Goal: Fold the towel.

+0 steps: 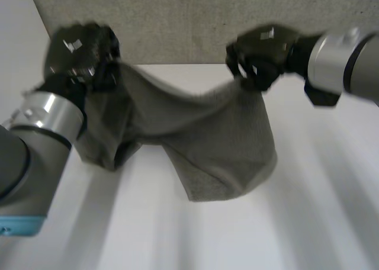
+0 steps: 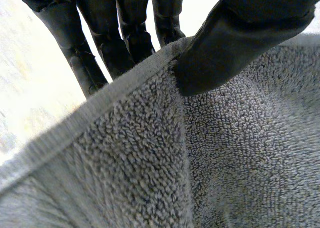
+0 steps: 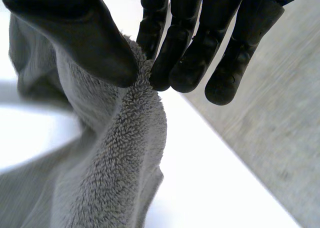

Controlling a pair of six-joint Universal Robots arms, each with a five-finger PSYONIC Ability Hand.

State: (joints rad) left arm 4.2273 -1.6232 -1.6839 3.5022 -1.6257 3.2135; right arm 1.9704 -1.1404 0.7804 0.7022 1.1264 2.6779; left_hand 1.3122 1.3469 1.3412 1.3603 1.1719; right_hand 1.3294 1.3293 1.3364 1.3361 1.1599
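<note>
Above the table (image 1: 331, 222), left robot hand (image 1: 80, 54) and right robot hand (image 1: 260, 54) pinch the towel (image 1: 219, 145).

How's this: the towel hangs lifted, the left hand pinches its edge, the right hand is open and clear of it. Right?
Not quite. The right hand is shut on the towel: the right wrist view shows thumb and fingers pinching it. The rest stands: the towel hangs lifted, the left hand pinches its edge.

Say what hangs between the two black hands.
In the head view, the grey terry towel sags between left hand and right hand, both pinching it.
</note>
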